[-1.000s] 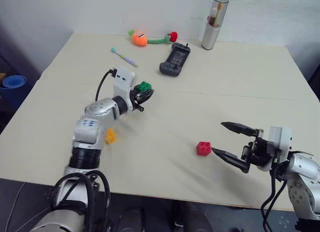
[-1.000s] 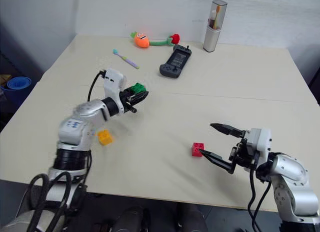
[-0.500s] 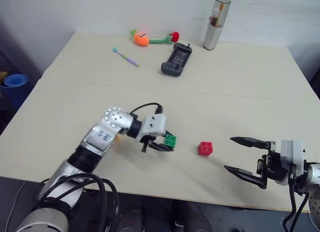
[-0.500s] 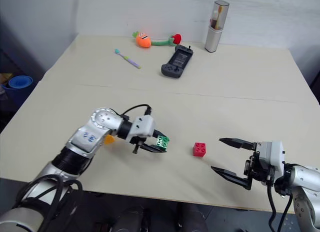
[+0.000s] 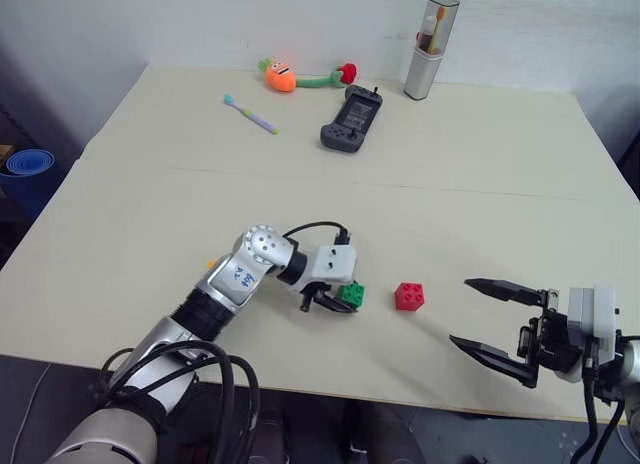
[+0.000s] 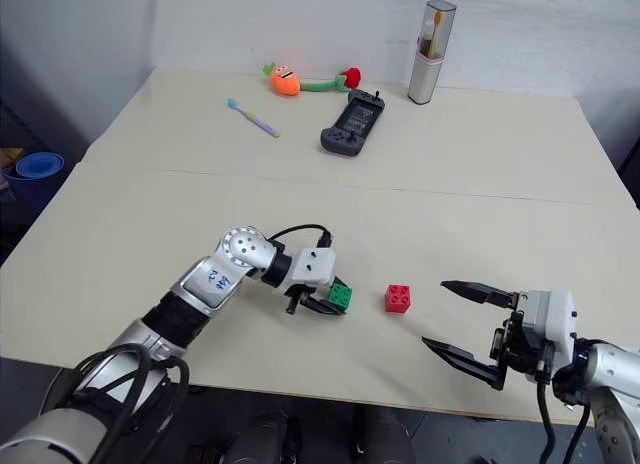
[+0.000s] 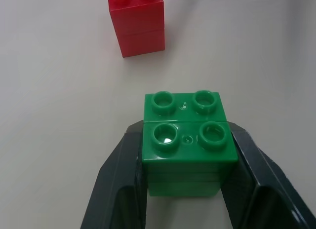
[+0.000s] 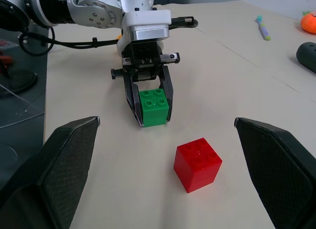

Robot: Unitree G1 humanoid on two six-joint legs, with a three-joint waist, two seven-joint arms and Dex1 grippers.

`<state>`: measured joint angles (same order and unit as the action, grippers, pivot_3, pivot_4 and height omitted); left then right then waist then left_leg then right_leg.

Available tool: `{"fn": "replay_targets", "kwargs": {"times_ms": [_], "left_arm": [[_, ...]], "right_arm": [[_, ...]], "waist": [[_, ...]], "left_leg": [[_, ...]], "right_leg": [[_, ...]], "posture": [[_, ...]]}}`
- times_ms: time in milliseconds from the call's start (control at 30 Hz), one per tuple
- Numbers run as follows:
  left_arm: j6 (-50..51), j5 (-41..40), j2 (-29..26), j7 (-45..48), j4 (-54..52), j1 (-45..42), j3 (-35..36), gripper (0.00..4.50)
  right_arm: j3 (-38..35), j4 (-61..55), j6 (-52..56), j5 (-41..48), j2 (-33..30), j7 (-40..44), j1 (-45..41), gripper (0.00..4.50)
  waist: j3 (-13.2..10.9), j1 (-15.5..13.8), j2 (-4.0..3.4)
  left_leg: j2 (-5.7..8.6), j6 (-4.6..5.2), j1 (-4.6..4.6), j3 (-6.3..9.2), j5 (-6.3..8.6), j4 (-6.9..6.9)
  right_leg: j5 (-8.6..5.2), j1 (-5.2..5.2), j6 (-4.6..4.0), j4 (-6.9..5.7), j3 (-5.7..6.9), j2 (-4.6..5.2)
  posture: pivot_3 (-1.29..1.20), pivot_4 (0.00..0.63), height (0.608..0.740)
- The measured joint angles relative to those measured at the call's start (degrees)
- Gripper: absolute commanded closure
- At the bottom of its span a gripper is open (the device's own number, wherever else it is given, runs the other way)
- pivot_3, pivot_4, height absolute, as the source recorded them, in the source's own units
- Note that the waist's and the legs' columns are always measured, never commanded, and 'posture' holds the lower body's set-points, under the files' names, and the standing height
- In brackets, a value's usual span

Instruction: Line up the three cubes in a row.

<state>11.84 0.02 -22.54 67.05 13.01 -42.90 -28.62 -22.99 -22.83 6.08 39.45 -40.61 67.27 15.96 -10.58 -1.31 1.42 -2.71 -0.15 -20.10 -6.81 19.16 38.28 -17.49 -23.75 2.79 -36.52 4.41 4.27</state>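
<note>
My left gripper [image 5: 345,302] is shut on the green cube [image 7: 190,150], with a black finger pressed against each side. It holds the cube studs up, low at the table surface. The red cube [image 5: 409,296] stands on the table just to the right of the green cube [image 5: 350,294], a small gap between them. A sliver of the yellow-orange cube [image 5: 211,264] peeks out behind my left forearm; the rest is hidden. My right gripper [image 5: 460,311] hovers open near the front right edge, pointing at the red cube [image 8: 197,164], with nothing between its fingers.
At the back of the cream table [image 5: 480,164] lie a black game controller [image 5: 351,117], a toothbrush [image 5: 250,115], a carrot plush toy [image 5: 300,77] and a silver upright holder [image 5: 428,46]. Blue bowls [image 5: 27,164] sit off the table's left side.
My left gripper carried the green cube from the mid-left of the table down and rightward to just left of the red cube. My right gripper drew back from the red cube toward the front right.
</note>
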Motion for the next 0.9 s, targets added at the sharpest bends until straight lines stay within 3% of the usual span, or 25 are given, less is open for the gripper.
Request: {"fn": "replay_targets", "kwargs": {"times_ms": [467,800,900], "left_arm": [[-1.0,0.1,2.1,-3.3,1.9,1.2,1.9,2.99],[1.6,-1.1,0.6,-2.4,-3.2,2.4,4.1,0.01],[2.5,-1.4,-2.4,-0.5,-6.6,2.2,4.9,0.01]], "right_arm": [[0.3,0.0,-0.7,0.0,0.4,-1.3,-1.0,0.0],[1.4,0.0,-0.8,-0.1,0.4,-1.2,-2.2,0.0],[1.7,0.2,-0.8,-0.1,0.4,-1.0,-2.3,0.0]], "waist": [[0.0,-0.1,-0.01],[0.0,0.2,-0.01],[0.0,0.1,-0.01]], "left_leg": [[0.05,0.11,0.05,0.02,0.01,0.05],[0.02,0.09,0.02,0.02,0.0,0.04],[0.02,0.06,0.04,0.02,-0.01,0.03]], "right_leg": [[0.02,0.09,0.03,-0.01,0.03,0.08],[0.01,0.06,0.03,-0.03,0.03,0.05],[0.01,0.06,0.02,-0.04,0.02,0.05]], "posture": [[0.0,0.15,0.74],[0.0,0.15,0.74],[0.0,0.15,0.74]]}}
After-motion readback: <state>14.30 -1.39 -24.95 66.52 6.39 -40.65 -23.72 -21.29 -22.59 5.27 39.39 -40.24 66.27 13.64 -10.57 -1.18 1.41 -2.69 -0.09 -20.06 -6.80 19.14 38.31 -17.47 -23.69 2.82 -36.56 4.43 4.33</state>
